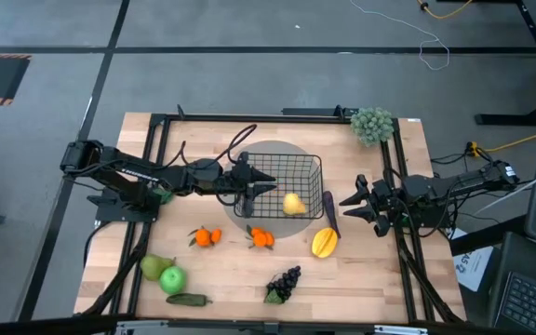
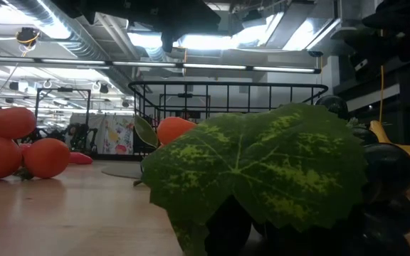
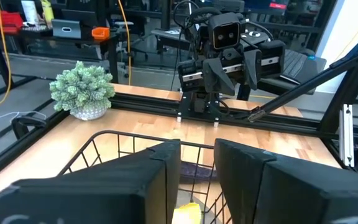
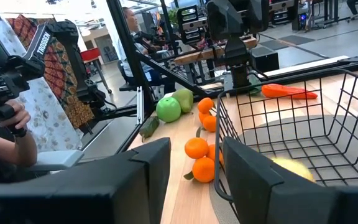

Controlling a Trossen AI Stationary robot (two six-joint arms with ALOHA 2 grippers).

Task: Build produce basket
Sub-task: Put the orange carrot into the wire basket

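The black wire basket point(image 1: 320, 160) stands mid-table on a grey disc, with a yellow fruit point(image 1: 293, 204) lying on its floor. My left gripper point(image 1: 249, 197) hovers level over the basket's left rim, open, with nothing between its fingers point(image 3: 160, 180). An orange carrot point(image 4: 289, 92) lies on the table left of the basket, under the left arm. My right gripper point(image 1: 352, 202) waits open to the right of the basket, holding nothing. Oranges point(image 1: 205, 236), a green apple point(image 1: 172, 279), a pear point(image 1: 154, 267), a cucumber point(image 1: 187, 300), grapes point(image 1: 285, 284), an eggplant point(image 1: 329, 212) and a yellow fruit point(image 1: 324, 243) lie on the table.
A pale green bushy cluster point(image 1: 372, 124) sits at the far right corner. A black frame point(image 1: 156, 126) runs around the tabletop. A cluster of three oranges point(image 1: 261, 238) lies close to the basket's near side. A person's hand point(image 4: 11, 121) shows beyond the table's near side.
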